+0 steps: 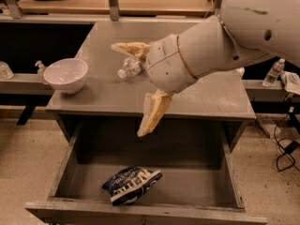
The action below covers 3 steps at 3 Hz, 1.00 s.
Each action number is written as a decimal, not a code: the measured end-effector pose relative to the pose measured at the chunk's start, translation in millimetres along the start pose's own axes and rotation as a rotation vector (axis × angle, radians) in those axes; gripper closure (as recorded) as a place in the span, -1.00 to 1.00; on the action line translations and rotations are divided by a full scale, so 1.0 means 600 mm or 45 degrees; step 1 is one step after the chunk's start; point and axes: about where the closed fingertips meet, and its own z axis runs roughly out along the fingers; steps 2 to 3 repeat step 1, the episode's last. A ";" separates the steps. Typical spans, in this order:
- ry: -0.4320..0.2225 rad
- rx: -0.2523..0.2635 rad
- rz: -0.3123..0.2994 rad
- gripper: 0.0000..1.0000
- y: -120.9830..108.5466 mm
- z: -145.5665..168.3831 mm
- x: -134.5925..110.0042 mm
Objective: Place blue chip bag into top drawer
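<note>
The blue chip bag [131, 185], dark navy with white striped print, lies flat on the floor of the open top drawer [65, 163], near its front left. My gripper [131, 89] hangs above the cabinet's front edge, well above the bag. Its cream fingers [152, 114] are spread wide apart, one pointing left over the tabletop, one pointing down over the drawer. It holds nothing.
A clear water bottle [130, 68] lies on the grey cabinet top [211, 95] behind the gripper. A white bowl [65, 74] stands at the top's left edge. Another bottle [273, 72] stands on a shelf at right. Cables lie on the floor at right.
</note>
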 end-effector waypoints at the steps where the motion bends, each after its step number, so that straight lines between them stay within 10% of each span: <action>1: 0.000 0.000 0.000 -1.00 0.000 0.000 0.000; 3: 0.000 0.000 0.000 -1.00 0.000 0.000 0.000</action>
